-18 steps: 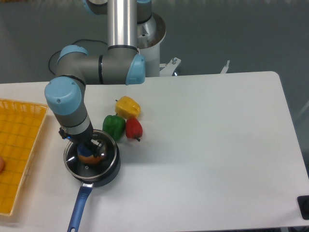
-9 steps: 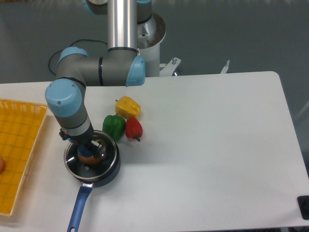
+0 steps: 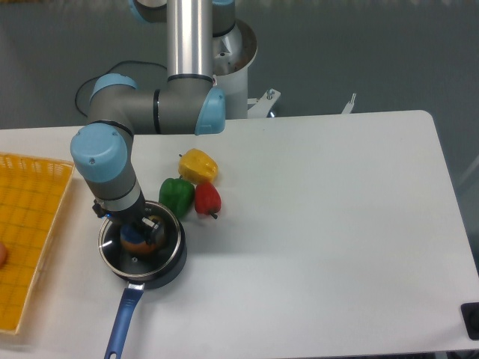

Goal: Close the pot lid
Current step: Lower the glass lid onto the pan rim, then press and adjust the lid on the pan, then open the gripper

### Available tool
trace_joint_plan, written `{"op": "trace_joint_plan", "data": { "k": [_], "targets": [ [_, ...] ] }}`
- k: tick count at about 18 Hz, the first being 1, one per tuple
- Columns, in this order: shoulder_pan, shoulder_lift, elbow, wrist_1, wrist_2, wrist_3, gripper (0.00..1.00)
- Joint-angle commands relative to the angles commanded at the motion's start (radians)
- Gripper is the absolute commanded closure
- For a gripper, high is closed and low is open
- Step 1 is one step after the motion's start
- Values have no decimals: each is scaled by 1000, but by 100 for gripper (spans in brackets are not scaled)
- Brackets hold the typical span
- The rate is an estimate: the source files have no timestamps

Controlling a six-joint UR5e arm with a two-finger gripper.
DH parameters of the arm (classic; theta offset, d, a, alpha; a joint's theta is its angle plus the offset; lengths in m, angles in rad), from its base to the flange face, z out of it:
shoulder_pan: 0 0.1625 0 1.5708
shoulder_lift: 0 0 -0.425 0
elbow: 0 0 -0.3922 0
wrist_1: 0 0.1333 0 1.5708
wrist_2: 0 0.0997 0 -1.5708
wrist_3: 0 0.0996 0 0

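Lid isn't seated yet: the pot (image 3: 142,253) sits directly under the claw (image 3: 142,231), its blue handle running down and away from it, and the lid (image 3: 166,238) is not yet down on the pot rim right below the fingers. Claw is down at the blue knob (image 3: 135,234); can't tell if it's clamped or released. My read: the lid still has to be set onto the pot before retracting.

No legible text, labels, brands or numbers anywhere in view. Nothing readable on the arm housing above the claw, nor on the items around it
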Motion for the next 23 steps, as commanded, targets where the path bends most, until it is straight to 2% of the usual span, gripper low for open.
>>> {"op": "trace_joint_plan", "data": {
  "k": [23],
  "targets": [
    [25, -15, 6, 2, 3, 5, 48]
  ]
}}
